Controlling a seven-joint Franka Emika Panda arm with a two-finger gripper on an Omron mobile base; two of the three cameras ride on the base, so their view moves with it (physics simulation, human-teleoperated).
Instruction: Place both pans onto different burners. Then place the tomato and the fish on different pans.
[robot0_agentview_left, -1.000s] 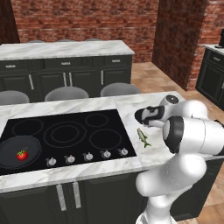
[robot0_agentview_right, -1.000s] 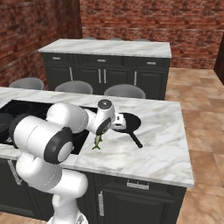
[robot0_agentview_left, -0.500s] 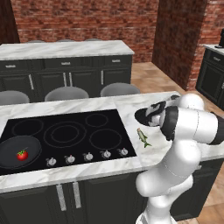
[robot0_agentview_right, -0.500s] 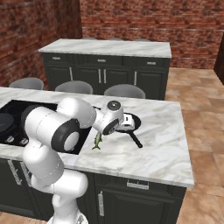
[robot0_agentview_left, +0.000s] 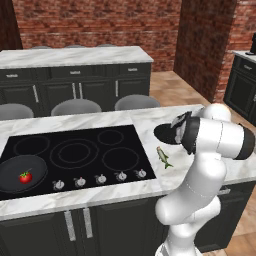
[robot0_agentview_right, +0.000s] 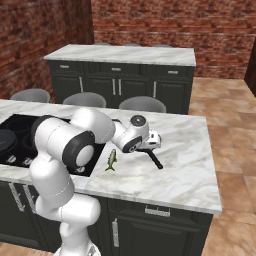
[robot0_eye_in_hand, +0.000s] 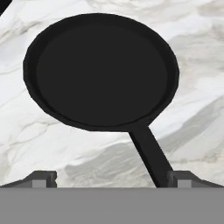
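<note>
Landmark: cooktop (robot0_agentview_left: 75, 155), glossy black glass set into the marble counter (robot0_agentview_left: 145, 117).

- Front-left burner (robot0_agentview_left: 22, 172): occupied by the first frying pan (robot0_agentview_left: 15, 179). The tomato (robot0_agentview_left: 25, 176) is seen inside that pan, right of its centre.
- Other ring outlines are visible: a small one at the back left (robot0_agentview_left: 31, 145), a large double ring in the middle (robot0_agentview_left: 74, 152), a small one at the back right (robot0_agentview_left: 110, 137) and a medium one at the front right (robot0_agentview_left: 120, 159). No cookware is seen on these.
- A row of silver knobs (robot0_agentview_left: 100, 178) is seen along the cooktop's front edge.
- Fish (robot0_agentview_left: 163, 156): lying on the marble just right of the cooktop's right edge, apart from both pans. It is also seen in the right base view (robot0_agentview_right: 112, 159).
- Second frying pan (robot0_eye_in_hand: 101, 70): on the marble right of the cooktop, beyond the fish, not on any burner. In the hand view its bowl is seen flat and empty, with the handle (robot0_eye_in_hand: 148, 155) running toward the camera. In the right base view the handle (robot0_agentview_right: 154, 159) points away from the cooktop toward the counter's front.
- Pincer (robot0_eye_in_hand: 111, 180): spread wide, nothing pinched. It is held above the second pan's handle end; the handle is seen passing close beside one fingertip (robot0_eye_in_hand: 180, 179). Contact cannot be told.
</note>
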